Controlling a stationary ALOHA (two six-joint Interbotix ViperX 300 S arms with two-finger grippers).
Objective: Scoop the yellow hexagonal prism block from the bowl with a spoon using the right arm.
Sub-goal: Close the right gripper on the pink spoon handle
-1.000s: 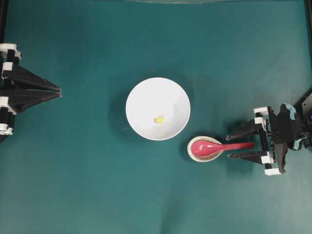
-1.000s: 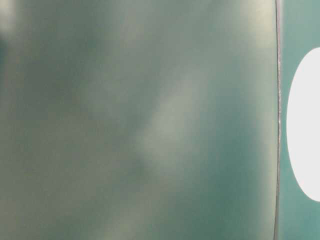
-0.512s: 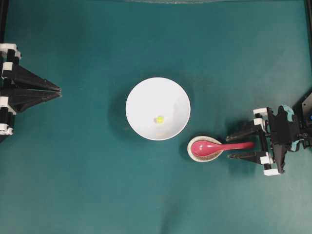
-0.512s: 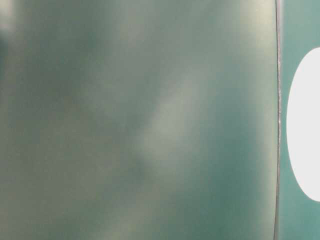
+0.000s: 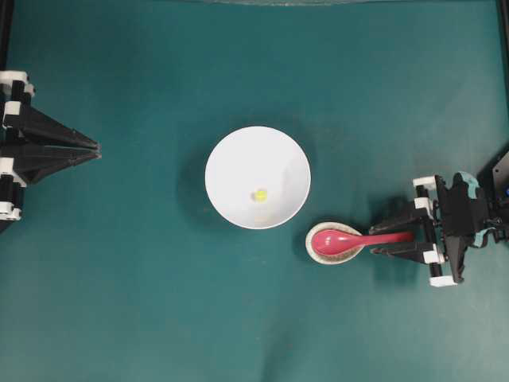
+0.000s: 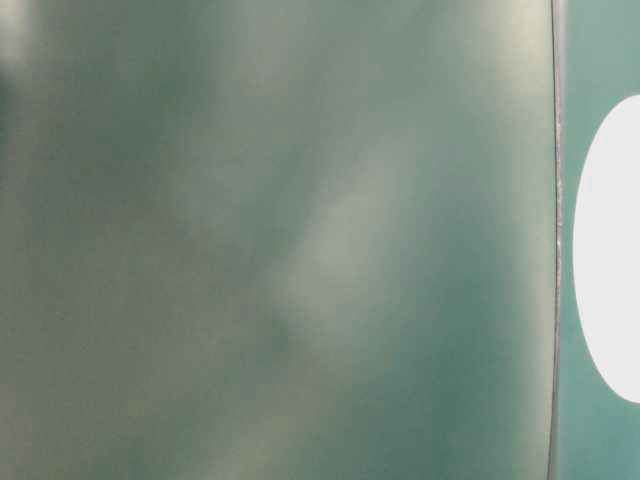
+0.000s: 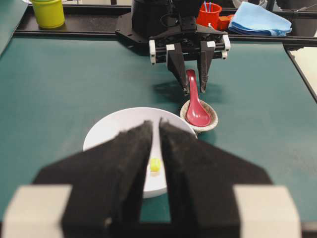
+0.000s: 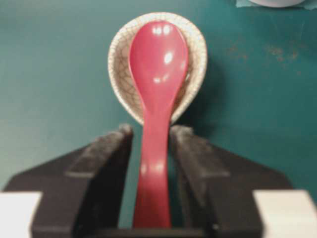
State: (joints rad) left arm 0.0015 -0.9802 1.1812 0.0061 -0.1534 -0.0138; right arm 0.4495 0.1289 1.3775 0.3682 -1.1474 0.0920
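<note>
**My right fingers straddle the spoon handle**

The glossy pink-red spoon (image 8: 157, 94) lies scoop-up in a crackle-glazed oval rest (image 8: 117, 69). My right gripper (image 8: 151, 144) flanks its handle, half spread, slim gaps either side. My left gripper (image 7: 155, 144) is nearly pressed together, empty. Overhead, the tiny yellow block (image 5: 259, 194) sits mid-frame in the smooth white bowl (image 5: 231, 159).
</note>
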